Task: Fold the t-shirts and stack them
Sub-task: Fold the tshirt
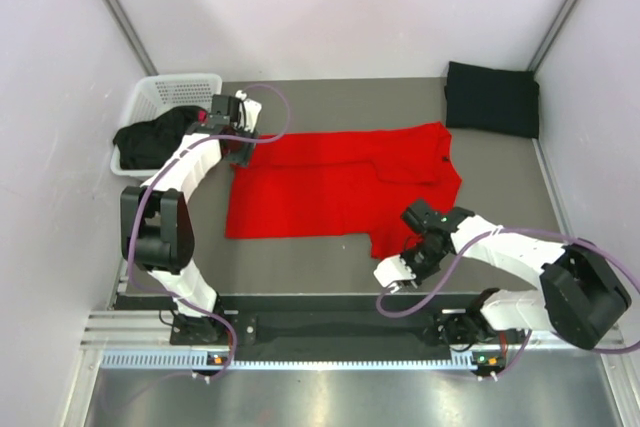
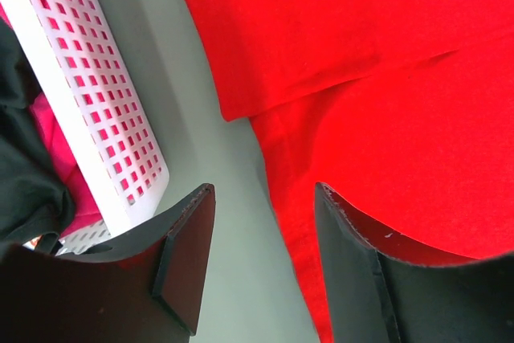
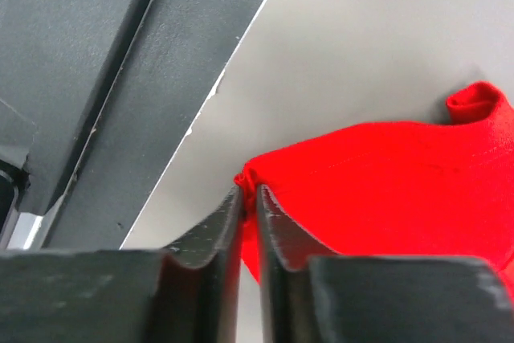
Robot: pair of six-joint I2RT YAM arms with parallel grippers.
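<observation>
While right end effector (image 3: 250,192) pinches its corner, red t-shirt (image 1: 330,187) lies flat, left end effector (image 2: 263,189) spread.

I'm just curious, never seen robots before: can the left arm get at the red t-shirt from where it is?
Probably yes. Its left pincer hangs open right over the edge of the red t-shirt. Nothing lies between them, and the white basket stands off to the side.
</observation>
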